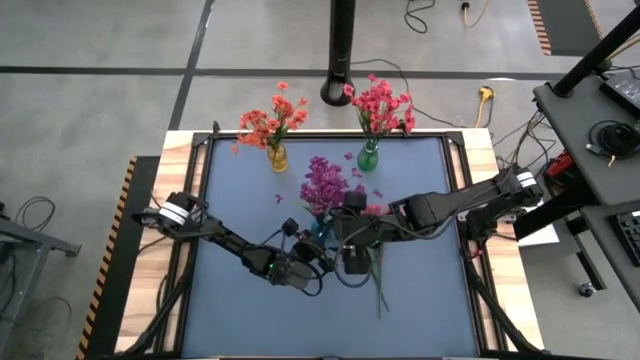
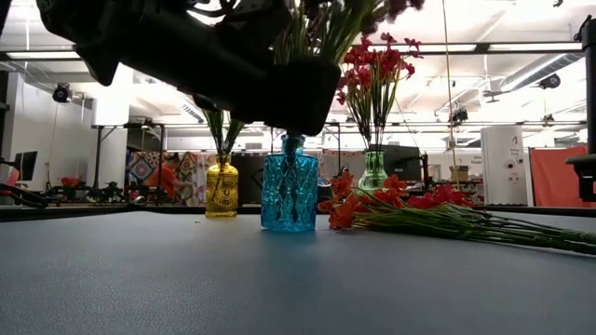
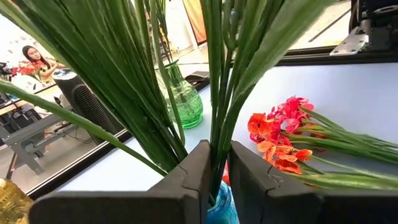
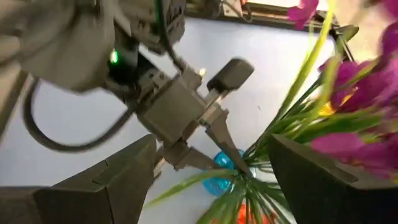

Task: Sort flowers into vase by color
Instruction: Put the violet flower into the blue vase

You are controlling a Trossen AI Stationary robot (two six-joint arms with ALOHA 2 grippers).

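In the high view, the left gripper (image 1: 318,262) sits at the lower centre of the dark blue table (image 1: 240,200), and its fingers (image 3: 193,171) are nearly closed on the thin green stems of the purple flowers (image 1: 323,182), just above the neck of the blue vase (image 2: 290,194). This vase is ribbed glass with a diamond pattern; from above it is mostly hidden under the blossoms and the arm. In the upper left stands a yellow vase (image 1: 277,157) with orange flowers (image 1: 268,120), and to its right a green vase (image 1: 368,157) with pink-red flowers (image 1: 383,105) — both round and of glass. The right gripper (image 1: 352,262) hangs just right of the blue vase, its fingers wide apart and holding nothing. Loose red-orange flowers (image 2: 372,205) lie flat on the table at the right, their long stems partly covered by the right arm. Small petals (image 1: 357,172) are scattered near the green vase — too small to make out well.
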